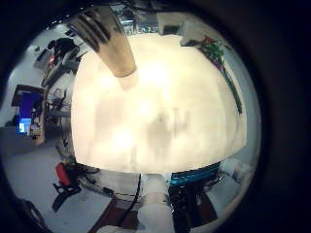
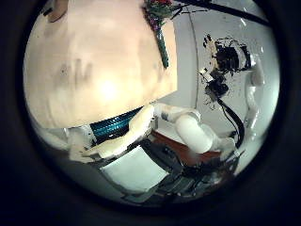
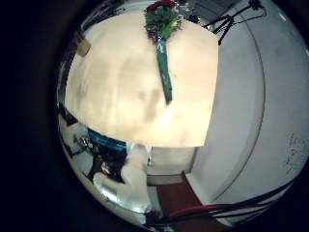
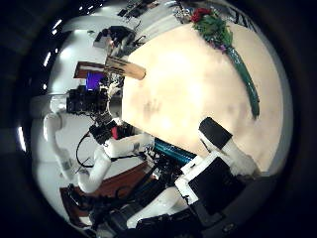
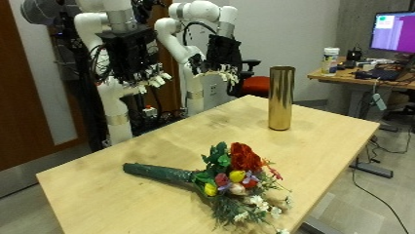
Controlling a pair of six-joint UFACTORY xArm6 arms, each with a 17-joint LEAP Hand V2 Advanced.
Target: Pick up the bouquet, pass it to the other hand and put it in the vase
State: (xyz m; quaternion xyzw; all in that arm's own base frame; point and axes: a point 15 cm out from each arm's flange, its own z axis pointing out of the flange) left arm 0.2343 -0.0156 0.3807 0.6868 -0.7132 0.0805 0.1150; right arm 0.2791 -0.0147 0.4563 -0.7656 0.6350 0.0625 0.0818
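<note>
A bouquet (image 5: 220,175) of red, yellow and white flowers in a dark green wrap lies flat on the wooden table (image 5: 117,195), near its front edge. A tall gold vase (image 5: 281,97) stands upright at the table's far side. My right hand (image 5: 132,60) hangs open above the table's back edge, away from the bouquet. My left hand (image 5: 223,54) hangs open farther back, nearer the vase. Both hold nothing. The left little finger side palm view shows the vase (image 1: 109,41) close. The right little finger side palm view shows the bouquet (image 3: 162,39) on the table. It also shows in the right thumb side palm view (image 4: 228,50).
A desk with a monitor (image 5: 396,34) stands behind the vase side of the table. A red chair (image 5: 253,86) stands behind the table near the left arm. A wide bare stretch of tabletop lies between the bouquet and the vase.
</note>
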